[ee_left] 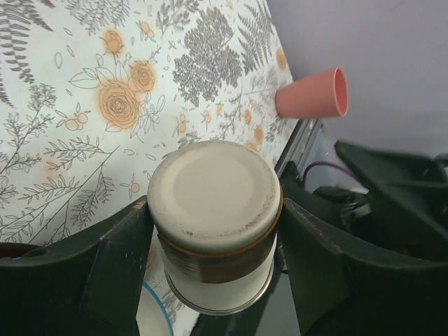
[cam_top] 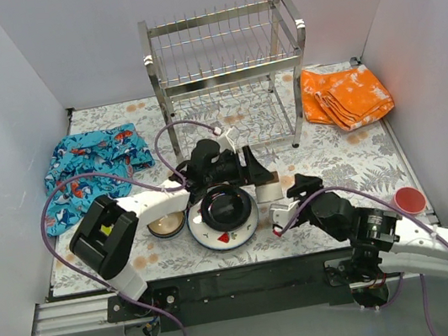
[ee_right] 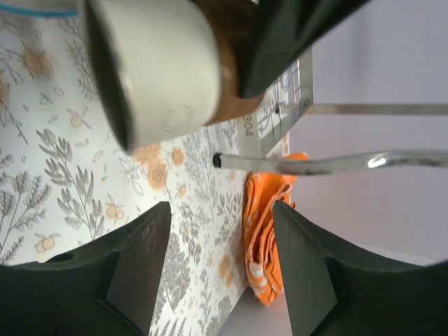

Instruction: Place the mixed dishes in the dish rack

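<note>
My left gripper (cam_top: 261, 176) is shut on a cream steel cup (cam_top: 268, 189) with a brown band, holding it on its side low over the mat; in the left wrist view the cup's base (ee_left: 210, 189) sits between the gripper (ee_left: 213, 234). A white blue-rimmed plate (cam_top: 218, 237) carries a black dish (cam_top: 228, 208) just left of the cup. A tan bowl (cam_top: 167, 225) lies left of the plate. A pink cup (cam_top: 410, 200) lies at the right, also in the left wrist view (ee_left: 313, 94). The chrome dish rack (cam_top: 230, 73) stands at the back. My right gripper (cam_top: 286, 208) is open and empty to the right of the cup (ee_right: 161, 63).
A blue patterned cloth (cam_top: 95, 158) lies at the left, an orange cloth (cam_top: 345, 96) at the back right, also in the right wrist view (ee_right: 269, 231). A rack wire (ee_right: 329, 162) crosses that view. White walls close three sides.
</note>
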